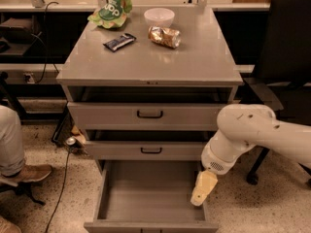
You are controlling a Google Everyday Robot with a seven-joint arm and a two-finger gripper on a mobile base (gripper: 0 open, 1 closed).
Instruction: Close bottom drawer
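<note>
Starting at the far left edge, a person's leg (8, 142) in pale trousers ends in a brown shoe (30, 173) on the speckled floor. A dark cable (62, 183) trails across the floor beside it. Next comes the grey cabinet (150, 64). On its top, from left to right, lie a green bag (111, 11), a dark wrapped bar (119, 41), a white bowl (159, 16) and a shiny crumpled packet (164, 36) just in front of the bowl. Below, the top drawer (112, 115) and the middle drawer (116, 150) each stand out a little, and each has a small dark handle in the middle of its front. The bottom drawer (146, 193) is pulled far out towards the camera, its long grey tray open to view and its front at the lower border. The gripper (203, 189) hangs at this drawer's right side, over the right wall of the tray. It is about halfway along the wall and just below the right end of the middle drawer's front. It points down and slightly left, towards the tray. Whether it touches the wall cannot be told, but it is open. The white arm (252, 132) carrying it reaches in from the right edge. Behind the arm, at the far right, stands a black chair (286, 57).
</note>
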